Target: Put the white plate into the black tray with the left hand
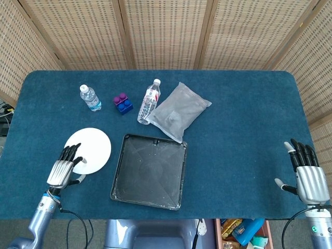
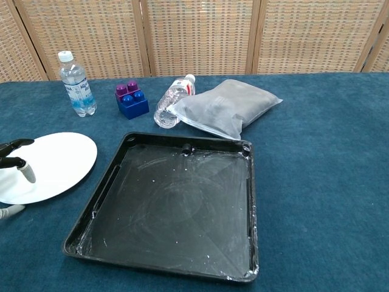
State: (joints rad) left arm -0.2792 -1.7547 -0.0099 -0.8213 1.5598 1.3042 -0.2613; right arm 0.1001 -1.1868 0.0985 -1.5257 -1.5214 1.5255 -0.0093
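Note:
The white plate (image 1: 93, 148) lies on the blue tablecloth just left of the black tray (image 1: 116, 179). My left hand (image 1: 63, 168) is at the plate's near-left edge. Its dark fingers lie on top of the plate and the thumb sits at the rim below, pinching the edge. In the chest view the plate (image 2: 58, 164) shows at the left, with fingers (image 2: 17, 163) over it and the tray (image 2: 252, 201) beside it, nothing in the tray. My right hand (image 1: 306, 176) rests at the table's near right corner with its fingers spread and nothing in it.
Behind the tray stand an upright water bottle (image 1: 90, 97), a purple and blue block (image 1: 122, 102), a lying bottle (image 1: 148, 101) and a grey pouch (image 1: 177, 110). The pouch's corner almost touches the tray's far rim.

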